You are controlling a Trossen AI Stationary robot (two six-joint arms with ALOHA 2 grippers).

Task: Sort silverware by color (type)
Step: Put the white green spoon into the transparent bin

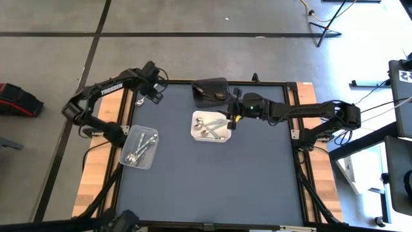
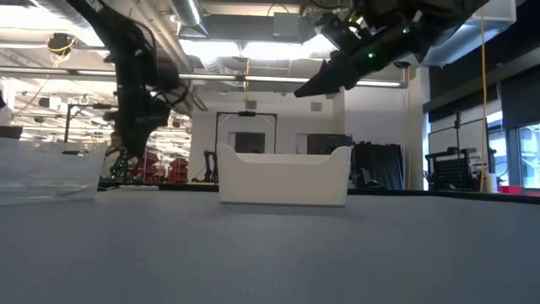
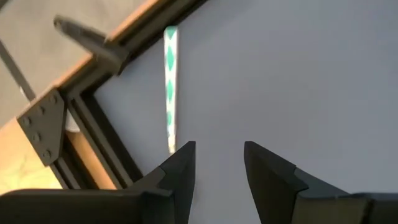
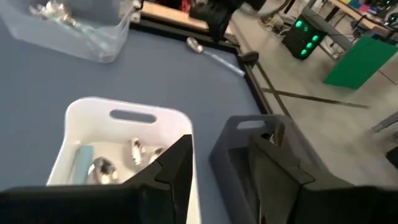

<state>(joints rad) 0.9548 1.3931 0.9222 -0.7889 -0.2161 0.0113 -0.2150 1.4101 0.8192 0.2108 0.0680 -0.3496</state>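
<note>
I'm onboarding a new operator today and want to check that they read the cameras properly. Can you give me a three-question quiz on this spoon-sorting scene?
1. True or false: the white bin is empty.
2. The right gripper hovers above: A) clear bin, B) white bin's edge, C) bare mat.
3. What lies on the mat ahead of the left gripper?

Key: 1 false, it holds spoons; 2 B; 3 a spoon with a green-and-white handle.
</note>
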